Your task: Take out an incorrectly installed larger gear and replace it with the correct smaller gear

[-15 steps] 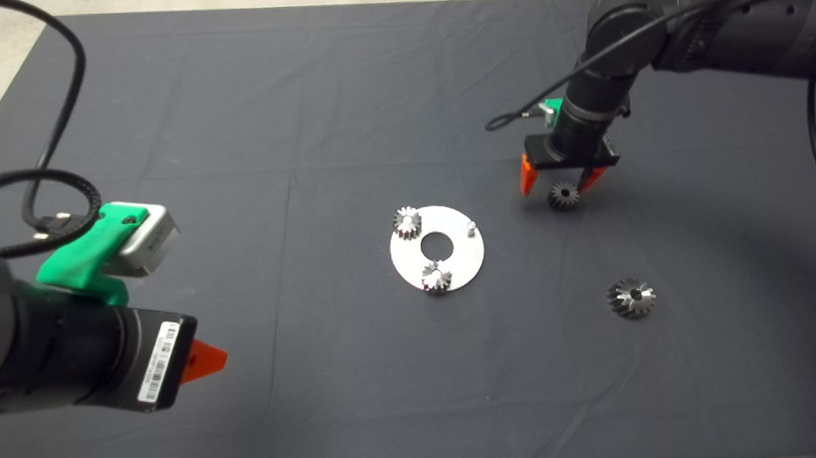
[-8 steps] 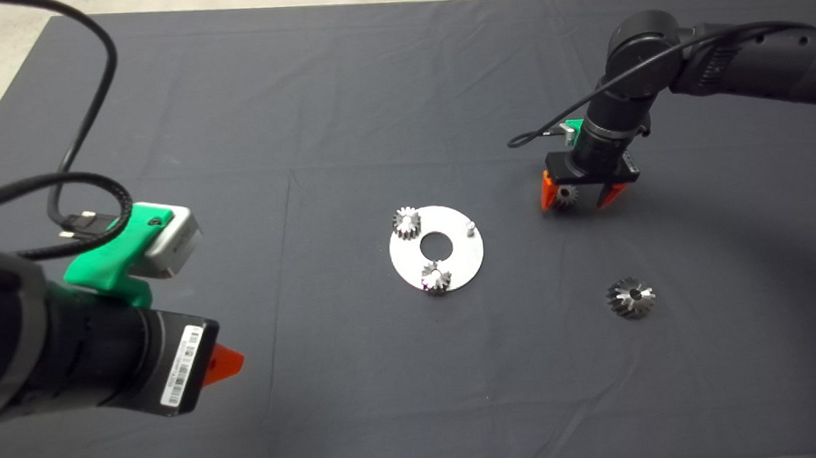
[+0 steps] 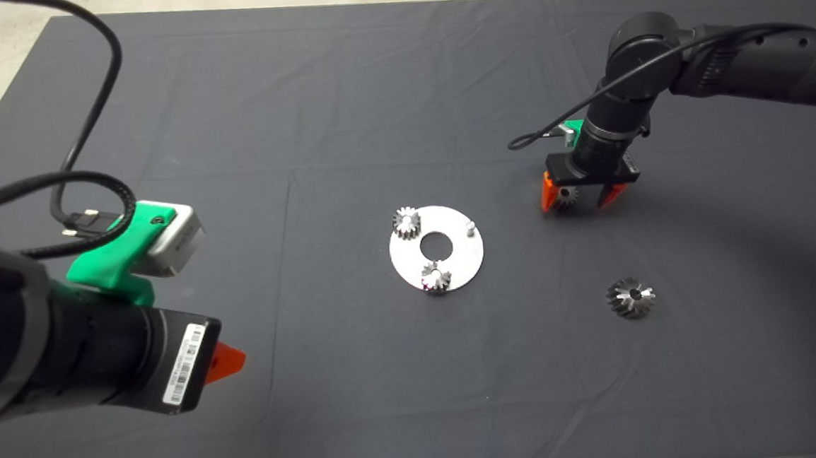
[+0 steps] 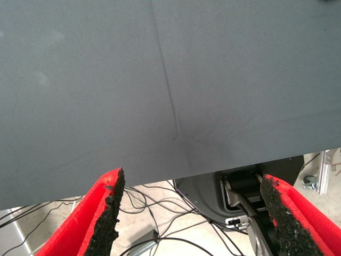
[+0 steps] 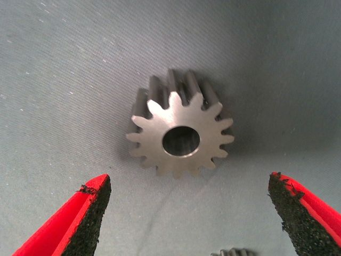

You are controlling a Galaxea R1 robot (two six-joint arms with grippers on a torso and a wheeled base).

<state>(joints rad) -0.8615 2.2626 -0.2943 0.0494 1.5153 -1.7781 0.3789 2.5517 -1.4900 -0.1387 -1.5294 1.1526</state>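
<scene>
Head view: the left claw [image 3: 228, 359] hangs low at the near left of the dark mat [image 3: 342, 84], far to the left of every gear. In the left wrist view its two red fingers [image 4: 101, 213] stand wide apart with nothing between them, over bare mat and its edge, with cables on the floor beyond.

To the right of that claw, near the middle of the surface, lies a round metal plate [image 3: 452, 254] with a centre hole. Two small gears sit on it: one [image 3: 406, 222] at its far left rim, another [image 3: 436, 277] at its near rim. A short bare pin [image 3: 471, 227] stands on the plate's right side.

Further right, the right claw [image 3: 582, 197] points down at the mat, well to the right of the plate. The smaller gear [image 3: 566, 196] sits between its fingers, closer to the left one. The right wrist view shows this gear [image 5: 181, 133] resting on the mat, flat face and round hole towards the camera, with the black pads [image 5: 90, 218] spread apart on either side and clear of its teeth.

The larger gear [image 3: 631, 297] lies alone on the mat, nearer the robot than the right claw and a little to its right, well apart from the plate.
</scene>
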